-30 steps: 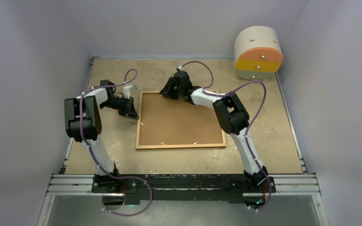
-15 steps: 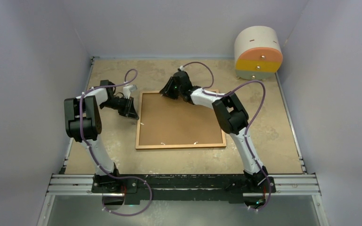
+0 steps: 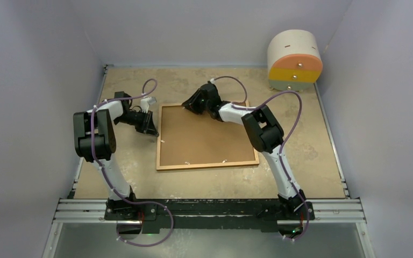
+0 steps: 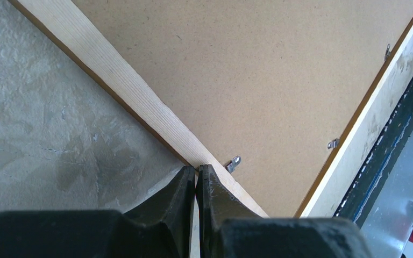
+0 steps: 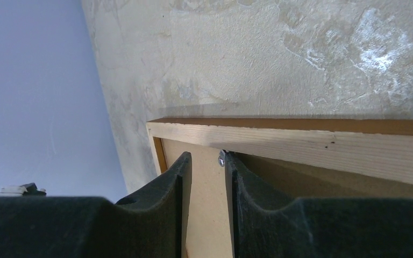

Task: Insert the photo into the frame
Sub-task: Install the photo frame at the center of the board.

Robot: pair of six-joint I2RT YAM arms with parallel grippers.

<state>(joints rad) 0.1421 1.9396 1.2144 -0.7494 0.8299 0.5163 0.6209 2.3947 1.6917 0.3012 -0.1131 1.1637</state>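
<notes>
Mottled beige bench (image 3: 312, 150), enclosed by pale lilac walls (image 3: 204, 32); one round drawer cabinet (image 3: 294, 59) well beyond the frame's far right corner. Item: the frame (image 3: 207, 166), orange-brown wood, lying flat and face down at mid-bench, plain brown backing board (image 3: 204, 137) uppermost and filling the opening. Small metal tabs (image 4: 234, 163) sit along the inner edges of the rails. The photo: not visible in any view; whether it already lies beneath the board cannot be told. Left end effector (image 4: 196, 169): at the frame's left rail, about midway along it, fingers clenched to a hairline, tips on the outer edge of the rail, nothing made out between them. Right end effector (image 5: 207, 158): at the frame's far rail, near its left corner, fingers narrowly parted, straddling a tab just inside the rail without clearly pinching it. Change over the last second: the right wrist has shifted and turned a little at the far rail, and the frame's near edge looks very slightly turned; the left arm has stayed put. Assessment: work appears to be on the tabs at the back, so either freeing the board to admit the photo or securing it afterwards; which of the two cannot be settled from these views.
</notes>
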